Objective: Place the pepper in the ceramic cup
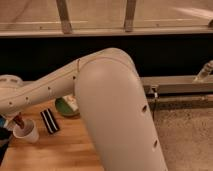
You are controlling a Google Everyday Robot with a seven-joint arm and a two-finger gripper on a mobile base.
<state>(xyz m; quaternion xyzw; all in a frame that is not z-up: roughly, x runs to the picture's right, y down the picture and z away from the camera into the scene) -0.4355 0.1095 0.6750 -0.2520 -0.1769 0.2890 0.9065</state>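
The big white arm [100,95] fills the middle of the view, elbow bulging toward the camera, forearm reaching away to the far left over the wooden counter [65,152]. Down at the left edge sits the pincer [11,121], low over the ceramic cup [26,133], and it is mostly cut off by the frame and tucked under the wrist, so whether its fingers are spread or closed I cannot tell.

The pepper [19,120] shows as a small dark red shape right at the cup's rim, its lower end dipping toward the opening on the cup's left side. It sits just beside the pincer; whether it is gripped or resting on the rim cannot be made out.

The cup stands upright on the counter near the left edge. Just to its right lies the black-and-white striped block [50,121], angled on the wood and apart from the cup. Behind the block, partly hidden by the arm, is the dark green bowl [65,106] with something pale inside it.

Beyond the counter runs a dark band of wall with a metal rail [175,82] on the right, and speckled floor [187,135] below it.
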